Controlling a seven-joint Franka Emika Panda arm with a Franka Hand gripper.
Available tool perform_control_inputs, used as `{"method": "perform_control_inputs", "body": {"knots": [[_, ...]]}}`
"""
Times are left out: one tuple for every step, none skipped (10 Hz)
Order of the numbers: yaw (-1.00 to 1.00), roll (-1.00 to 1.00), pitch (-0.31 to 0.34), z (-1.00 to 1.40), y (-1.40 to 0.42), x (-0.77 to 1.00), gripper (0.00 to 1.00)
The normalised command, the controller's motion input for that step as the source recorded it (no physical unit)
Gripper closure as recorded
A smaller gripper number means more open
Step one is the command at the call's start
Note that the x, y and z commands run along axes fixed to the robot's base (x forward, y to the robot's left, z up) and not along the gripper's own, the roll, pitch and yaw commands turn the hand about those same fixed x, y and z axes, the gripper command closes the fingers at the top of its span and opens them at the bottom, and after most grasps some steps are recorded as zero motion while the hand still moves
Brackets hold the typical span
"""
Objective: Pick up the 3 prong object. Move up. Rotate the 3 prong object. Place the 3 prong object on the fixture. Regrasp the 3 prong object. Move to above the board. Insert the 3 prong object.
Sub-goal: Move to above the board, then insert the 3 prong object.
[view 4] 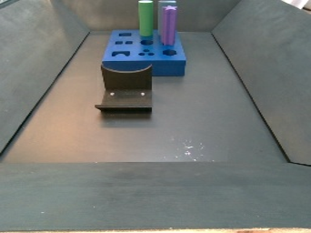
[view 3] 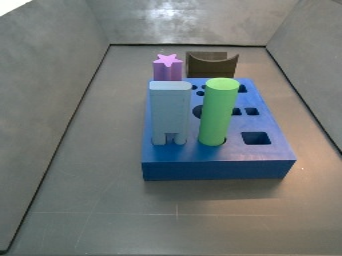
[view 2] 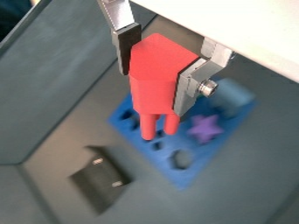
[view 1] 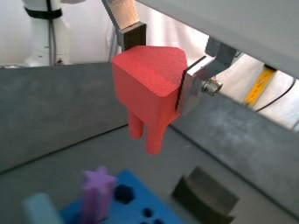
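Clamped between the silver fingers (view 2: 121,42) of the gripper (view 2: 162,63), the 3 prong object (view 2: 158,83) is held prongs-down in the air over the board (view 2: 176,162) in both wrist views; the fixture (view 4: 125,95) is seen standing just beside the board, empty
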Motion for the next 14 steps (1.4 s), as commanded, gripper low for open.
{"method": "perform_control_inputs", "body": {"knots": [[-0.1,-1.0,-0.079,0.13,-0.14,-0.45,1.0],[-0.09,-1.0,-0.086,0.07,-0.05,-0.3,1.0],[-0.09,-1.0,-0.094,0.05,-0.01,-0.21,1.0],[-0.09,-1.0,-0.112,0.03,0.01,-0.16,1.0],[-0.06,-0.74,-0.114,0.01,0.04,-0.13,1.0],[-0.03,-0.53,-0.112,0.01,0.04,-0.11,1.0],[-0.02,-0.41,-0.108,0.0,0.03,-0.11,1.0],[-0.01,-0.21,-0.085,0.0,0.03,-0.07,1.0],[-0.01,0.0,0.0,0.0,0.0,0.0,1.0],[-0.12,0.0,0.0,-0.02,0.02,0.03,1.0],[-0.13,-0.03,0.0,-0.02,0.13,0.12,1.0],[-0.2,-0.04,-0.01,-0.03,0.17,0.14,1.0],[-0.27,-0.04,-0.017,-0.04,0.21,0.13,1.0],[-0.31,-0.02,-0.026,-0.07,0.13,0.06,1.0]]}}
